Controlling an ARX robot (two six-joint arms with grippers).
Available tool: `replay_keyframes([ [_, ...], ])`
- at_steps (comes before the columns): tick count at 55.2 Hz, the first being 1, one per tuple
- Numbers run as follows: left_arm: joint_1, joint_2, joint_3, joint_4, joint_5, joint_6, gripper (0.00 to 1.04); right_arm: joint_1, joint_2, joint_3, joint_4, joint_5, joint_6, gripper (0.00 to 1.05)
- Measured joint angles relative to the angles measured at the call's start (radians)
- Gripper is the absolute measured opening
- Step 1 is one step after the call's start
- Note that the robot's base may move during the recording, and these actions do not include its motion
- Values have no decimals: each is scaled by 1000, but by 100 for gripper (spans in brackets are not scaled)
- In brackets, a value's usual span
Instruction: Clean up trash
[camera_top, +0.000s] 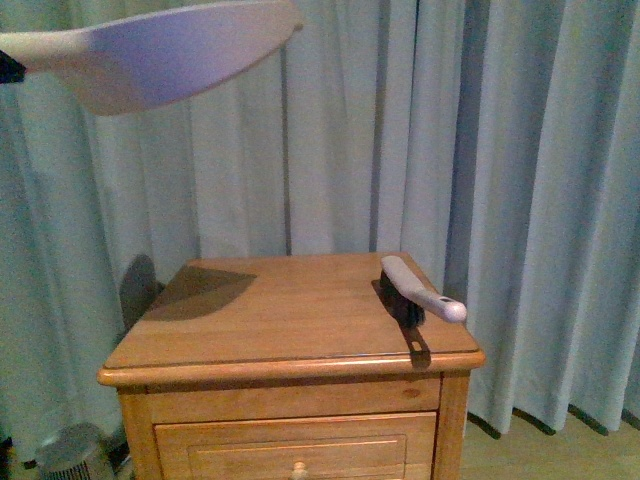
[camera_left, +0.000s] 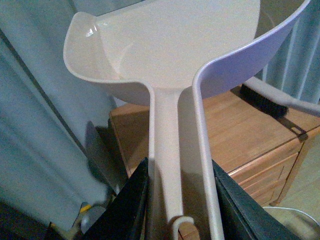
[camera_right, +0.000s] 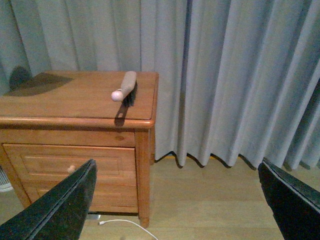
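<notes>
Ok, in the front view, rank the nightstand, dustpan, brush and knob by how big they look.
1. nightstand
2. dustpan, which is close to the camera and cut off by the frame, so its true size is unsure
3. brush
4. knob

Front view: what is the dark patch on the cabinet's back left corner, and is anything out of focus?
Front view: a shadow on the cabinet, likely from the dustpan above, which looks soft; right wrist view shows the same shadow; left wrist view, small glare on the dustpan's rim.
</notes>
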Motion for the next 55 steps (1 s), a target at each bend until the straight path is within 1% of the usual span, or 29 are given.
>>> replay_keyframes([
  [10,31,-180,-124,-16,72,-20,29,0,0,0,0,0,0,97],
  [14,32,-247,-169,-35,93,-27,29,0,0,0,0,0,0,97],
  [21,47,-390,-257,-83,156,-28,29,0,0,0,0,0,0,97],
  [32,164,-492,-364,-105,202,-32,29,0,0,0,0,0,0,97],
  [46,307,-592,-458,-165,306,-31,29,0,0,0,0,0,0,97],
  [55,358,-628,-476,-209,352,-25,29,0,0,0,0,0,0,97],
])
